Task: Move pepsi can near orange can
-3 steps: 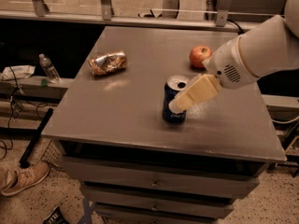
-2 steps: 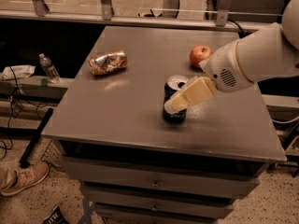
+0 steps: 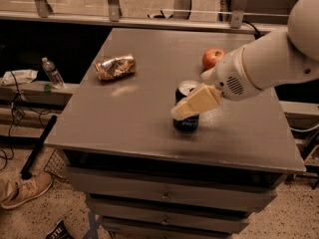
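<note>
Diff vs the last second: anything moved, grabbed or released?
The end effector eased slightly left across the front of the pepsi can, and the arm followed. No grasp or release is visible. The pepsi can, the orange can and the apple stayed put.

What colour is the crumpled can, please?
Orange can: orange and silver, camera view; hand at pepsi can.

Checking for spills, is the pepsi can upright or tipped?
Upright: pepsi can stands on its base, silver top up; pincer at its side.
</note>
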`<state>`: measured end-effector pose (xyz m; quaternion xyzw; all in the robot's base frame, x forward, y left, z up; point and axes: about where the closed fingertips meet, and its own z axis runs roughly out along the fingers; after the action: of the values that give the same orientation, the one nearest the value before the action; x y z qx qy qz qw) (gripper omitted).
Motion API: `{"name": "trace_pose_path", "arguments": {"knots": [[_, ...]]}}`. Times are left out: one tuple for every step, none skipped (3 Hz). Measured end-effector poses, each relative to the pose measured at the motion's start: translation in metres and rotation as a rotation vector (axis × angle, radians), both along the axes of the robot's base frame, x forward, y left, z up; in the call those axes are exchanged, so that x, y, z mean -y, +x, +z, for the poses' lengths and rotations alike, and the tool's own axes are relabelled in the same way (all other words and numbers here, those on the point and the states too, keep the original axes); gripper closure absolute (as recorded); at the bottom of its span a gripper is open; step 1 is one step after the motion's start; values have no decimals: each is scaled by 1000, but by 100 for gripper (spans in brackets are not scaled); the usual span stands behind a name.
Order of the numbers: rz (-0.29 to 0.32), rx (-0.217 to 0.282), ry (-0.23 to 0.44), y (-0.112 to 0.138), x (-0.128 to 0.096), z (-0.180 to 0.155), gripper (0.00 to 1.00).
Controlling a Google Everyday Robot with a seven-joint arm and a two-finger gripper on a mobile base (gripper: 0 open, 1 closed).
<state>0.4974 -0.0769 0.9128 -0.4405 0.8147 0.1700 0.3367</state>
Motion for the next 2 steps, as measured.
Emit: {"name": "trace_pose_path", "arguments": {"knots": [[6,-5,-2,-1,-5,-2,43],[21,-6,0,-1,-12,-1,64]]}}
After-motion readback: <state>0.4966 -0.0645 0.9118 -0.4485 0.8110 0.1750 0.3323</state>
